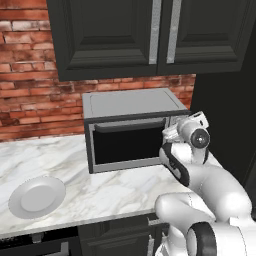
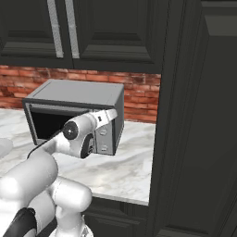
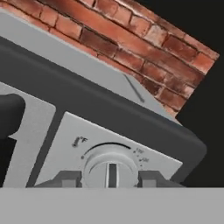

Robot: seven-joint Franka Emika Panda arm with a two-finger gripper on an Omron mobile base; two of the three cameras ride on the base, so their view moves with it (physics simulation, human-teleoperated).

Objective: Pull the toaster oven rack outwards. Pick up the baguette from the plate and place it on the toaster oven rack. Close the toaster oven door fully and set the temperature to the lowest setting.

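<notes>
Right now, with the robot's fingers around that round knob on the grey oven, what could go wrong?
1. The gripper is closed on the top round grey knob of the boxy grey toaster oven; the fingers may slip and leave the temperature unchanged.
2. Turning the wrong way could raise the heat.
3. The round white plate lies bare, and nothing shows through the dark glass door, so the bread's place is unconfirmed.

Toaster oven (image 1: pixel 132 127) mid-frame on counter (image 1: pixel 100 185), back to brick wall (image 1: pixel 30 100), cabinets (image 1: pixel 150 35) above. Plate (image 1: pixel 36 196) lower left, well apart from oven. Gripper (image 3: pixel 109 178) at top knob (image 3: pixel 110 164), oven's right panel.
</notes>
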